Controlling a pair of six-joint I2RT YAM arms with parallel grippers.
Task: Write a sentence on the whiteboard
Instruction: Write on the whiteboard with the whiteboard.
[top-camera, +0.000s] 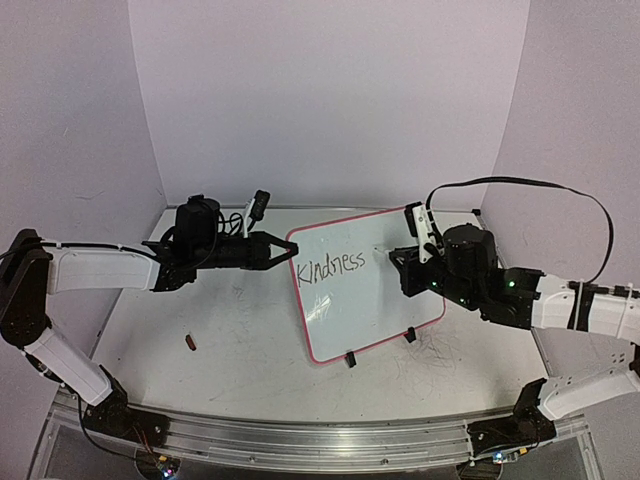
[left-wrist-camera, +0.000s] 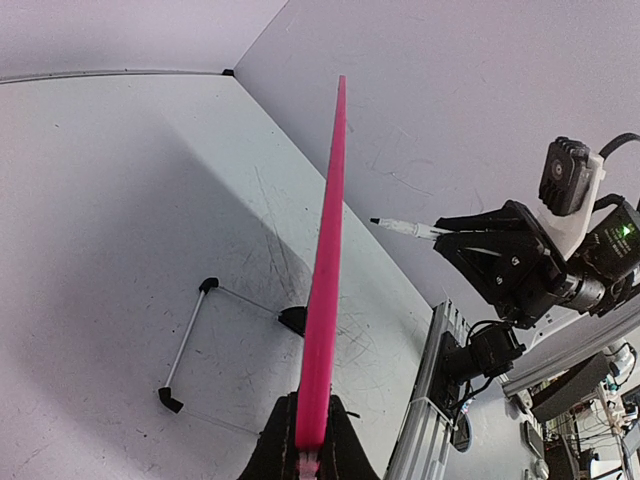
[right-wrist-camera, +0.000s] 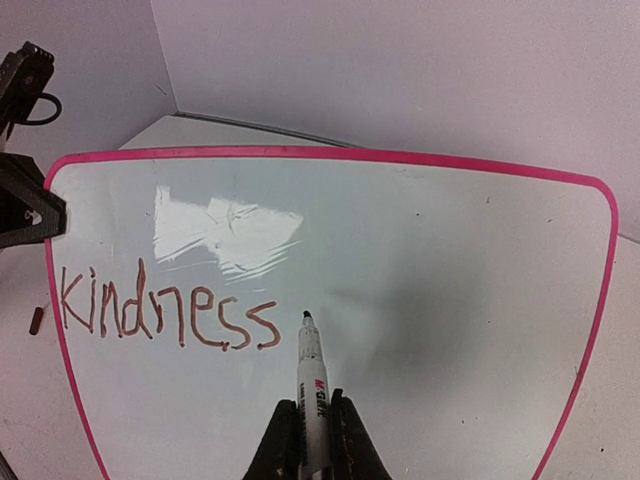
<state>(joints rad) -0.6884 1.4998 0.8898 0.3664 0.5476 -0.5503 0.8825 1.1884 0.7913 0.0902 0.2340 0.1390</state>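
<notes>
The whiteboard with a pink-red rim stands tilted on two black clip feet mid-table. It bears the word "Kindness", also plain in the right wrist view. My left gripper is shut on the board's left edge, seen edge-on as a pink strip between its jaws. My right gripper is shut on a white marker; its black tip sits just right of the last "s", close to the board surface. The marker also shows in the left wrist view.
A small dark red cap lies on the scuffed white table at the left. The board's wire stand rests behind it. White walls enclose the back and sides. The metal rail runs along the near edge.
</notes>
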